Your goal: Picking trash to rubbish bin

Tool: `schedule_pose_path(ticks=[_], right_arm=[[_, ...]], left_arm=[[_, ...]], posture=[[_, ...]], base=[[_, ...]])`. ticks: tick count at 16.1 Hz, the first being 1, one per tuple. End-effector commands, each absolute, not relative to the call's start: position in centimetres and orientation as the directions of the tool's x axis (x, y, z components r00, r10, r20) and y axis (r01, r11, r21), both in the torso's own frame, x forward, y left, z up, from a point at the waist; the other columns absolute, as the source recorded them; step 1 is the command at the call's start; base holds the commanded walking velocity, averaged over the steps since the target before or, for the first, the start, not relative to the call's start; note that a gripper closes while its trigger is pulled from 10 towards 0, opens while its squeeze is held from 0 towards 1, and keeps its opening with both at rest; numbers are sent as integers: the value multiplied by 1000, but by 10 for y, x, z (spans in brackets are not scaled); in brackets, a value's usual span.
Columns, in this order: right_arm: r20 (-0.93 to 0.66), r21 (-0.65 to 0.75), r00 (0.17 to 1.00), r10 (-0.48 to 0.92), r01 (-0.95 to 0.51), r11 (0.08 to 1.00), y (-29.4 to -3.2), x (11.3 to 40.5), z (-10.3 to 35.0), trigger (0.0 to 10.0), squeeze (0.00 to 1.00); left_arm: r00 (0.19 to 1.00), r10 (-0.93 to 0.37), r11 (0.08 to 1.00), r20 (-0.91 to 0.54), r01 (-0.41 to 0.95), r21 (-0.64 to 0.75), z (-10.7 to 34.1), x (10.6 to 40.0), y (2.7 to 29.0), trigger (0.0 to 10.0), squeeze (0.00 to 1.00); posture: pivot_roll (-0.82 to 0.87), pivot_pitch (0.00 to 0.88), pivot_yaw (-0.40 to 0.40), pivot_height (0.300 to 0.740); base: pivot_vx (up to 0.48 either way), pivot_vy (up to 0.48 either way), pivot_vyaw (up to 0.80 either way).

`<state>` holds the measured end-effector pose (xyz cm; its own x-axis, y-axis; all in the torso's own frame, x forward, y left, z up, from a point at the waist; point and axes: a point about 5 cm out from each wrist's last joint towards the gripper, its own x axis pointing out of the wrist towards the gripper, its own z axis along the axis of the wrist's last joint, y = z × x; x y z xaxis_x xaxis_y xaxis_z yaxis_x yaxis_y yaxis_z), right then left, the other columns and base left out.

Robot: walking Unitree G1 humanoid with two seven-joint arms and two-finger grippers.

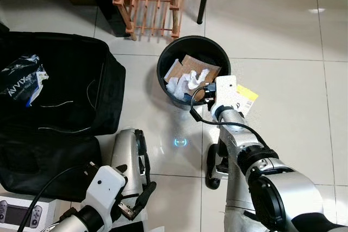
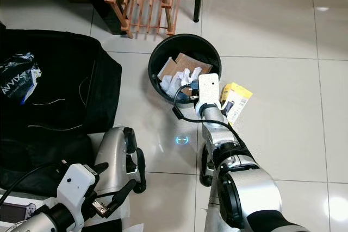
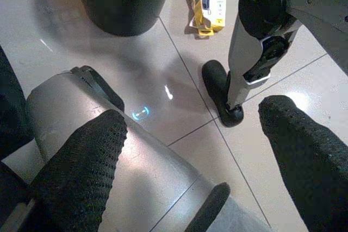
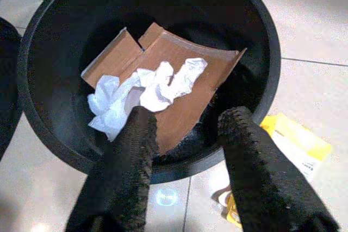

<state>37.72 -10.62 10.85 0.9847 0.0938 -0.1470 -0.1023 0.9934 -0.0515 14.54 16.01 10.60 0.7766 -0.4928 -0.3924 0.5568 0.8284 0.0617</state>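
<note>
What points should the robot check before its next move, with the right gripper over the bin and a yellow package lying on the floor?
1. Right gripper empty: ok, fingers apart, nothing between them.
2. Right gripper over the black bin: ok, it hangs above the near rim.
3. Earlier trash inside the bin: ok, cardboard and white crumpled paper lie within.
4. Yellow package still to collect: not ok, it lies on the tile floor beside the bin, on the robot's right.
5. Left gripper free: ok, open and empty, low by the robot's own leg.
6. Package flat enough to grasp: cannot tell.
</note>
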Motion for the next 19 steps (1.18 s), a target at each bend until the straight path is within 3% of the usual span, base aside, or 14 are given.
schedule_pose_path(ticks=[1,4,5,6,7,10,19], right_arm=[[-218,-49,971,95,-108,993,-107,368,89,10000,1000],[-202,-71,975,88,-104,992,-113,370,92,10000,1000],[-195,-72,977,87,-102,992,-114,371,94,10000,392],[-193,-68,977,88,-103,992,-115,371,94,10000,392],[-180,-78,980,85,-101,992,-119,372,96,10000,0],[-138,-84,988,66,-78,993,-128,374,103,10000,0],[-100,-102,995,17,-27,994,-153,375,108,10000,0]], left_arm=[[757,-489,831,-434,555,33,99,137,160,10000,0],[757,-503,824,-417,566,34,96,146,155,10000,0],[759,-506,823,-411,567,36,95,149,154,10000,0],[759,-506,822,-409,568,36,95,151,154,10000,0],[767,-509,822,-392,567,43,95,159,152,10000,0],[772,-517,818,-369,573,53,92,171,149,10000,0],[765,-576,781,-287,619,82,89,211,129,10000,0]], posture=[[374,636,66,560],[345,607,57,560],[340,597,54,560],[340,597,54,560],[326,568,46,560],[301,519,37,560],[235,331,44,645]], base=[[0,0,0],[0,0,0],[0,0,0],[0,0,0],[0,0,0],[0,0,0],[0,0,0]])
